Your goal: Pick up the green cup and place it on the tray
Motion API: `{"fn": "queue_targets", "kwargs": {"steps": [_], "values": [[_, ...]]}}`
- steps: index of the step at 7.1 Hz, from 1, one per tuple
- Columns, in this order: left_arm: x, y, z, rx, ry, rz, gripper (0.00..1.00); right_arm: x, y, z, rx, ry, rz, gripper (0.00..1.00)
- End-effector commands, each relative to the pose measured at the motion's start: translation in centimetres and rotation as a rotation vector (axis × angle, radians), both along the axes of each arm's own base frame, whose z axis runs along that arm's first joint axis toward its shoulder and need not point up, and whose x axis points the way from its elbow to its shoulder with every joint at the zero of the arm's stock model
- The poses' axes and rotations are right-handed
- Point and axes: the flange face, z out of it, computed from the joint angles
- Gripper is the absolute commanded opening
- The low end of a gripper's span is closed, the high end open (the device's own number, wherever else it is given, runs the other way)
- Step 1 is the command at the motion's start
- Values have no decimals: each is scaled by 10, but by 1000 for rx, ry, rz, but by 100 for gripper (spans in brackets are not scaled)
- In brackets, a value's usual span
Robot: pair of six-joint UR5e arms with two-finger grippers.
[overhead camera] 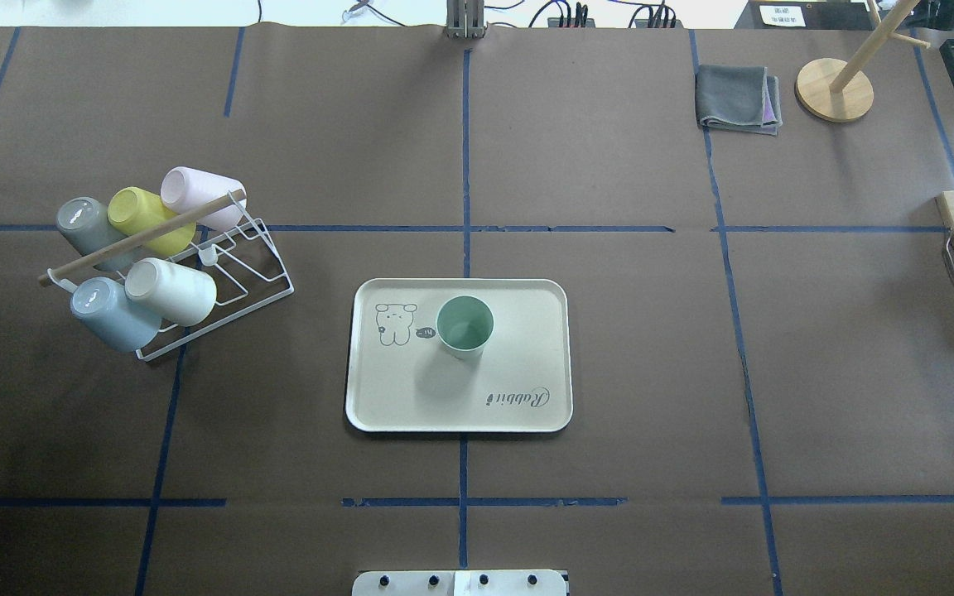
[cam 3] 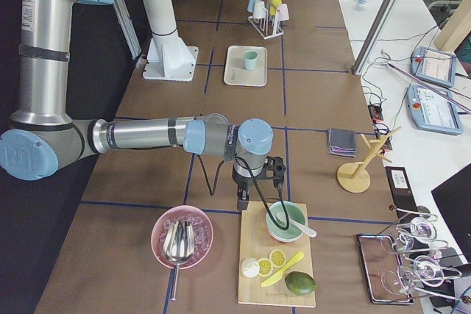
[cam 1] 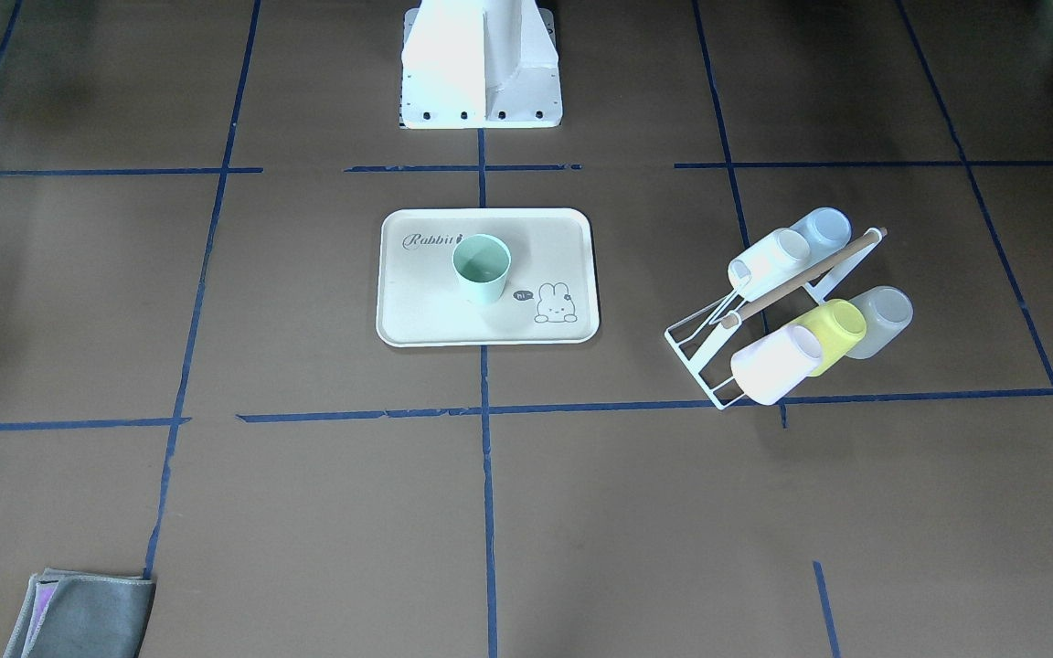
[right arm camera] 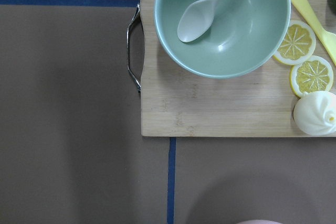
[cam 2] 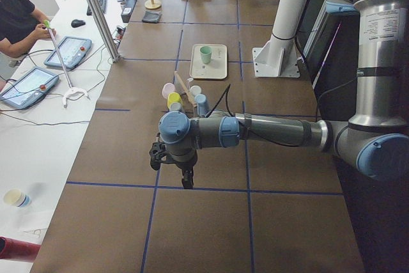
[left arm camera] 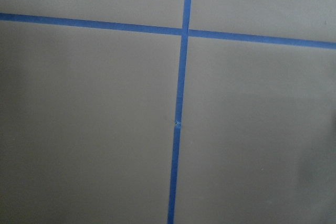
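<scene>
The green cup [cam 1: 481, 267] stands upright on the cream-white tray [cam 1: 426, 311] in the middle of the table, near the "Rabbit" script. It also shows in the overhead view [overhead camera: 464, 326] on the tray [overhead camera: 411, 389]. No gripper is near it. My left gripper [cam 2: 171, 169] hangs over bare table far off at my left end; it is open. My right gripper [cam 3: 257, 189] hangs at the far right end, beside a wooden board; it is open too. Neither wrist view shows any fingers.
A white wire rack [overhead camera: 220, 257] with several tipped cups, one yellow-green [overhead camera: 146, 217], stands left of the tray. A grey cloth [overhead camera: 738, 99] and wooden stand [overhead camera: 835, 87] sit at the far right. A board [right arm camera: 210, 108] with a green bowl [right arm camera: 223, 19] lies under my right wrist.
</scene>
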Motion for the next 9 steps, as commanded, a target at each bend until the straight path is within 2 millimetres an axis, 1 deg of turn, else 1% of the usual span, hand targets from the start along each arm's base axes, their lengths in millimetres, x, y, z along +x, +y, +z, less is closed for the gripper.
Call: {"fn": "queue_targets", "kwargs": {"steps": [1, 2, 3, 4, 8, 9], "values": [[-2, 4, 8, 3, -3, 15, 100, 0, -3, 3, -4, -1, 0, 100], [-1, 4, 19, -14, -2, 13, 100, 0, -4, 3, -4, -1, 0, 100], [-1, 1, 21, -11, -8, 13, 100, 0, -4, 3, -3, 0, -1, 100], [0, 3, 24, -15, -2, 15, 100, 0, -4, 3, -5, 0, -1, 100], [0, -3, 13, 59, -2, 11, 100, 0, -4, 6, -9, 0, -1, 100], [0, -5, 8, 70, -2, 14, 100, 0, -3, 7, -13, 0, -1, 100]]}}
